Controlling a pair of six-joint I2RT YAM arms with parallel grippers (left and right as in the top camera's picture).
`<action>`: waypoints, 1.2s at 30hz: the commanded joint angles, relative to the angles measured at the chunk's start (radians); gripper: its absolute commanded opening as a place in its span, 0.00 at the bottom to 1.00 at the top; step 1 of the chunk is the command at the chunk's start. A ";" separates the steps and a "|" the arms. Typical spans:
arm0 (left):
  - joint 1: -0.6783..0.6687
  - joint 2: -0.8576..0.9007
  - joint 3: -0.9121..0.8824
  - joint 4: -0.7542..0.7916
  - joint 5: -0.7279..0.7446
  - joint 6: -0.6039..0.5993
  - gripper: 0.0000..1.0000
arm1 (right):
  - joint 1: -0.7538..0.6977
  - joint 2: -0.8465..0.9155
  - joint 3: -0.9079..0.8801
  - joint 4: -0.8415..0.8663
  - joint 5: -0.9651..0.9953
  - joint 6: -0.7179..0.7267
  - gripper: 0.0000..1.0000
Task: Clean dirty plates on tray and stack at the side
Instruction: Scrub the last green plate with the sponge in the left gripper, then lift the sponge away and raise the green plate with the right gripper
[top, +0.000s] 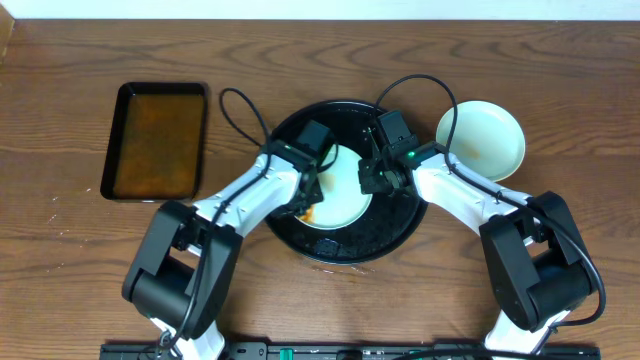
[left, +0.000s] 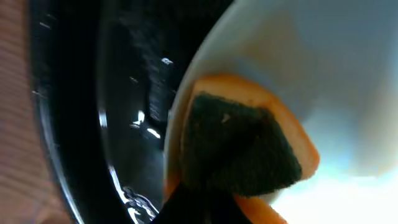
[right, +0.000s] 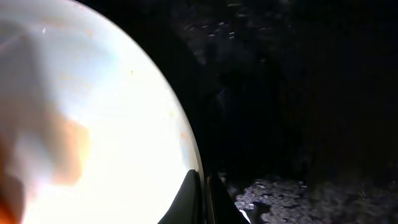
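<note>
A pale plate (top: 342, 192) lies on the round black tray (top: 345, 245). My left gripper (top: 309, 196) is shut on an orange sponge with a dark green scrub face (left: 239, 146), which presses on the plate (left: 329, 68) near its left rim. Orange-brown smear shows by the sponge (top: 306, 212). My right gripper (top: 370, 181) is shut on the plate's right rim. In the right wrist view its fingers (right: 189, 198) pinch the edge of the plate (right: 106, 130), which has an orange patch. A second pale green plate (top: 481, 139) sits on the table, right of the tray.
A smaller rectangular black tray with a brown inside (top: 156, 139) lies at the far left of the wooden table (top: 70, 230). Black cables loop from both arms over the back of the round tray. Wet streaks glint on the tray floor (left: 134, 124).
</note>
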 joint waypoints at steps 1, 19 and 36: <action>0.062 -0.001 -0.014 -0.051 -0.190 0.077 0.07 | -0.008 0.007 0.006 -0.002 0.061 0.006 0.01; 0.158 -0.474 0.035 -0.040 -0.212 0.137 0.07 | -0.008 -0.027 0.042 -0.041 0.060 -0.003 0.01; 0.190 -0.354 -0.002 -0.029 -0.056 0.163 0.07 | 0.095 -0.132 0.389 -0.463 0.509 -0.126 0.01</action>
